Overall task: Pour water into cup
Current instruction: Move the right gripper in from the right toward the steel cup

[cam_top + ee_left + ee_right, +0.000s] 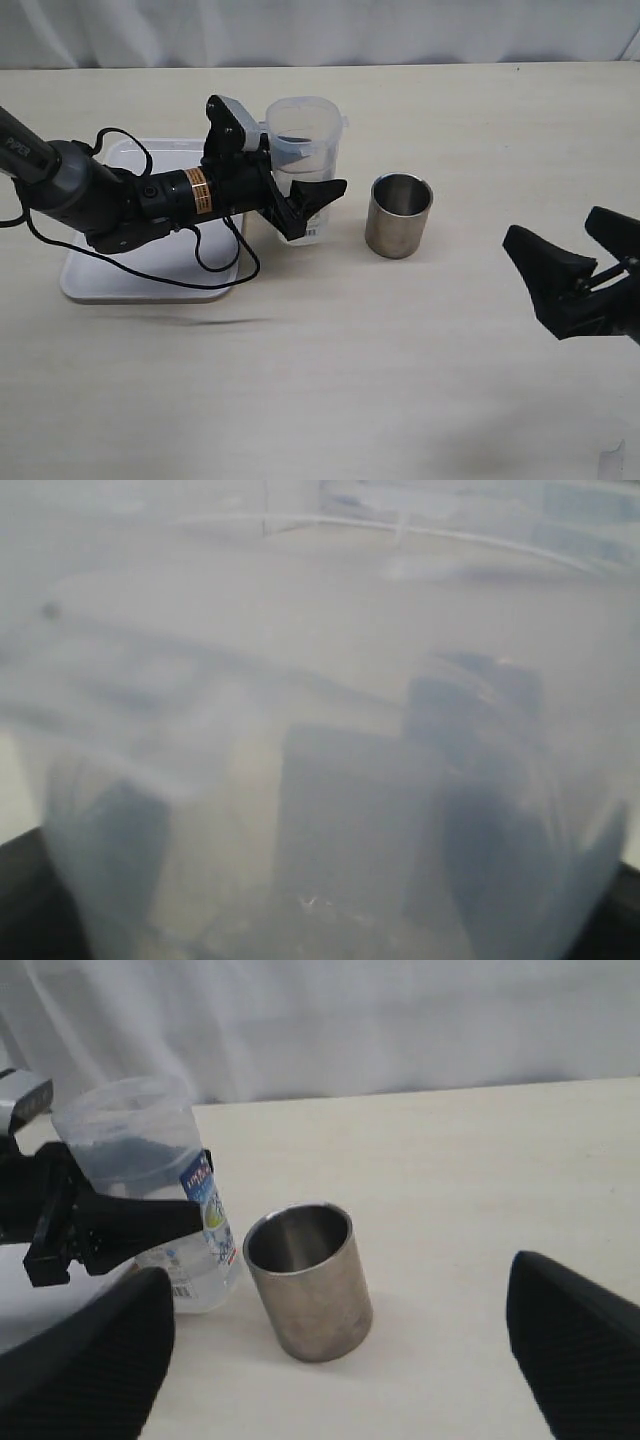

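Left jaws clamp the plastic container [305, 130] — the steel cup [400, 218] stands just beside it on the desk [300, 400], to the right; right jaws gape wide, empty, by the right edge

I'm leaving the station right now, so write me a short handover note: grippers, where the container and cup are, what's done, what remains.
Left gripper: jaws straddle the translucent container, which stands upright on the table beside the white tray; a firm grip can't be confirmed.
Right gripper: open, empty, off to the right.
Cup: upright, right of the container, no water visible inside.
Done: container reached.
Left: lift, tilt over the cup, pour.
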Tool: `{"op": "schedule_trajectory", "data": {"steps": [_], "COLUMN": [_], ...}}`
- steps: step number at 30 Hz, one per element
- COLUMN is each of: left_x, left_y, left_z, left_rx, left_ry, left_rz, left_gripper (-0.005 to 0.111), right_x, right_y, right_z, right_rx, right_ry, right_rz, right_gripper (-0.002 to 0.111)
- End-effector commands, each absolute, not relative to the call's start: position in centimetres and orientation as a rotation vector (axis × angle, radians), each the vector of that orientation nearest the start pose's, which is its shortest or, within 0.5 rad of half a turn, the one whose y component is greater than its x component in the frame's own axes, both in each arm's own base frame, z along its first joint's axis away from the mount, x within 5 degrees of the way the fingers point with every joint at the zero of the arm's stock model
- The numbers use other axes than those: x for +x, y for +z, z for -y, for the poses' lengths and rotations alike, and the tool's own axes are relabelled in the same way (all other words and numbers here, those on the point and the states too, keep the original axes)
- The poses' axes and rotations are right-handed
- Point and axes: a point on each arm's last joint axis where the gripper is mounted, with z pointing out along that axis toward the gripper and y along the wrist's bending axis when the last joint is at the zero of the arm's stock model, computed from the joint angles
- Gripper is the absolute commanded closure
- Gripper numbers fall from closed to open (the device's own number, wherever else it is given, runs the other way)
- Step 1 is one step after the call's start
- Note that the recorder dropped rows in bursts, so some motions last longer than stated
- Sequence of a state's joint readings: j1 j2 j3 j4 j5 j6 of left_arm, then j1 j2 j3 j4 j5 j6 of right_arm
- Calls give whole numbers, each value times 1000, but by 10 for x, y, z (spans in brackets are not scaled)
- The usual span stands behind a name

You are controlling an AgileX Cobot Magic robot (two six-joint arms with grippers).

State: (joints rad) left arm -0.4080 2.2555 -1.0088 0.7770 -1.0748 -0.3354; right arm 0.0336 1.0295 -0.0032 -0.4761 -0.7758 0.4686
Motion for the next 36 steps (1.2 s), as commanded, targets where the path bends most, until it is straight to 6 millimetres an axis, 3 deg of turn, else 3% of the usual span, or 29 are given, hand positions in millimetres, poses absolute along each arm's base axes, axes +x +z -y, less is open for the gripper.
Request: {"op": "schedule_trajectory", "data": {"steps": [1,18,24,36], "left_x": [344,344,344,345], "left_y": [84,84,84,85], "left_z": [211,211,211,211], "left_rx": [879,878,878,866], "left_ry": [-845,-847,-847,-845], "left_rz": [-1551,-1547,-1547,-1547], "left_gripper": [107,107,107,107], "right_x": [144,153,153,155], "right_y": [172,167,167,169], "right_z": [-36,-36,-36,-37], "right_rx": [-194,-212,-224,-254], "right_ry": [402,391,380,374], "right_rz": [-1830,-1873,-1870,-1862], "right_gripper": [24,24,7,6]}}
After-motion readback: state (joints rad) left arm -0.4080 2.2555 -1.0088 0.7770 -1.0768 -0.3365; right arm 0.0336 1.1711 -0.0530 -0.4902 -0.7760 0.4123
